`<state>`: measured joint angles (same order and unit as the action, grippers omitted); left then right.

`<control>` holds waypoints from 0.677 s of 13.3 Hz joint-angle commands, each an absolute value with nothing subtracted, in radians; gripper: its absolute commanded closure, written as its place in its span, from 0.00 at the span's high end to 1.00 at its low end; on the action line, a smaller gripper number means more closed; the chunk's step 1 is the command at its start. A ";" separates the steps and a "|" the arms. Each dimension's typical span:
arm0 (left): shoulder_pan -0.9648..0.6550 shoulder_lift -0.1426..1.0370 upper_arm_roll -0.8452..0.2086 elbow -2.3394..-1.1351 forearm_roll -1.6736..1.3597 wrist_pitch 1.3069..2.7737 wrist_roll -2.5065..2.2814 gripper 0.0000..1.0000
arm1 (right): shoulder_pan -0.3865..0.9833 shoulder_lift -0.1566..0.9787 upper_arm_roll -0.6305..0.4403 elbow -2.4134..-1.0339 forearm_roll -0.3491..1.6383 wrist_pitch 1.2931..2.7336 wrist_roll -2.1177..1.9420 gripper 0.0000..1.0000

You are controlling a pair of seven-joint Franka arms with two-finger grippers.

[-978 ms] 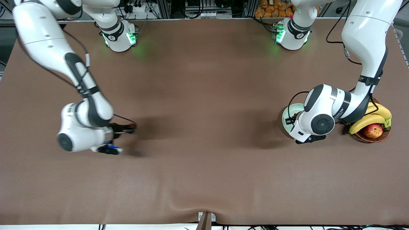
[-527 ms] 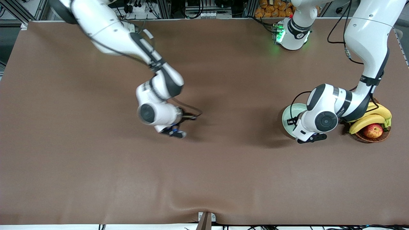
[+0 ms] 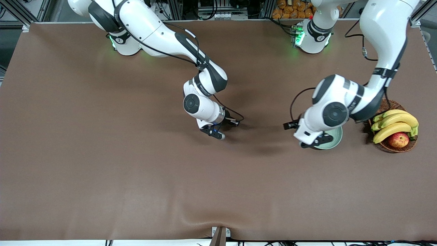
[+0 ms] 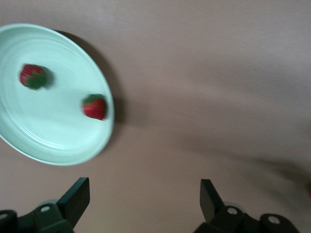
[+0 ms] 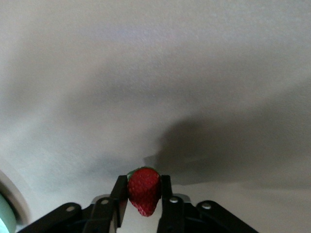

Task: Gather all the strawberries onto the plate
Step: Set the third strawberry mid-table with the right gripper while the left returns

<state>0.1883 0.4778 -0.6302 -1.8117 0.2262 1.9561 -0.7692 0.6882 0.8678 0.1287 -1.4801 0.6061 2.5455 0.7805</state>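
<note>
step in hand: the right arm is carrying the third berry (image 5: 144, 191) toward the plate (image 3: 336, 140), judging by the two berries already lying in it.
doing it well: the right gripper (image 5: 142, 203) should be kept over mid-table, lowered close to the surface, and only then opened, so the berry is not rolling away before the left gripper takes it. The left arm is partly covering the plate in the front view; it needs to be coming over to take the berry, without the two wrists meeting.
right gripper: starting to loosen on the berry, pads still at both its sides, green top toward the wrist; hanging over bare table (image 3: 218, 191) near mid-table, at about 9 o'clock of the plate and well apart from it.
left gripper (image 4: 142, 199): fingers spread wide, holding nothing, hanging over the table just beside the plate's rim.
berries in plate: one (image 4: 33, 76) well inside, one (image 4: 95, 107) close against the rim.
plate position: at about 9 o'clock of the basket (image 3: 408, 146), near it, toward the left arm's end.
</note>
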 commanded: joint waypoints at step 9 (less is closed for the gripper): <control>-0.046 0.635 -0.627 -1.646 0.215 1.971 -1.058 1.00 | 0.494 0.729 0.068 -1.479 0.565 2.240 0.761 1.00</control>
<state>-0.0226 0.6130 -0.6317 -1.6803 0.2246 1.9635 -1.0256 0.5942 0.8234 0.0566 -1.4494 0.5966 2.3694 0.7817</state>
